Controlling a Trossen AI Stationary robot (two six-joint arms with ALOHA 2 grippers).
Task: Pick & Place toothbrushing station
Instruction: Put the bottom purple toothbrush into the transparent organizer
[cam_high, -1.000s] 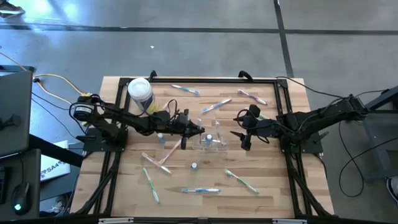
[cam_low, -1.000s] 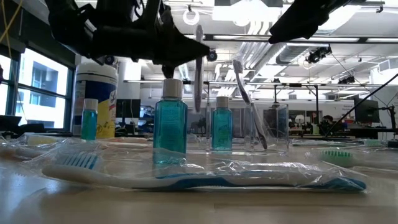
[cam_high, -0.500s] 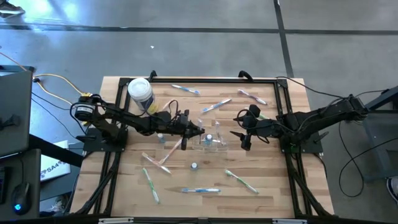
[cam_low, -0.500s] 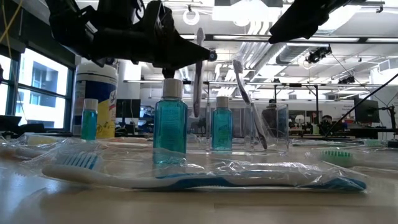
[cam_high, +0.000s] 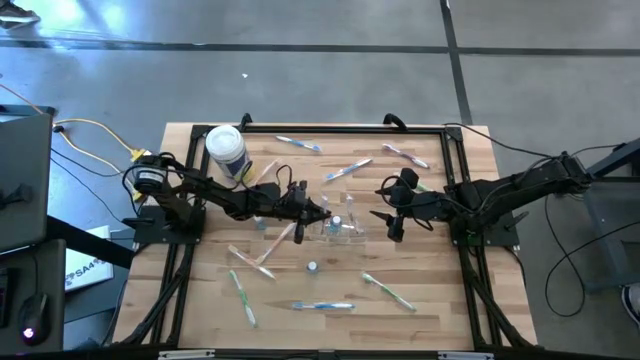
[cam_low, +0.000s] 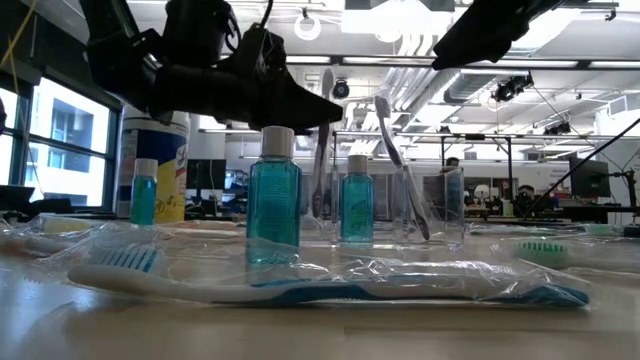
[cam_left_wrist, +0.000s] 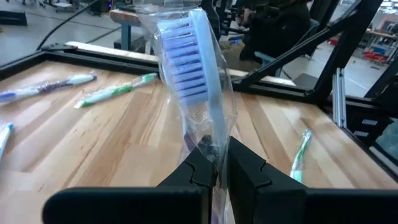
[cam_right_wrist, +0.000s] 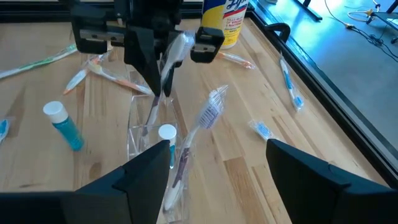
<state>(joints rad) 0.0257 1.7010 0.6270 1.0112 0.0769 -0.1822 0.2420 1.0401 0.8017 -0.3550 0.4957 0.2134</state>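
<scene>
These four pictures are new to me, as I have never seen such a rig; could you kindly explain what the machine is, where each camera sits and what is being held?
Two dark robot arms work at a wooden table. One picture looks straight down, one looks level across the tabletop, and each arm carries a wrist camera.

The left gripper, near the table's middle, is shut on a wrapped toothbrush, holding it upright over a clear cup. Another toothbrush already leans in that cup. The right gripper waits open beside it, holding nothing.

Scattered around lie more wrapped toothbrushes, small blue bottles with white caps, and a white-lidded canister near the far left corner.
</scene>
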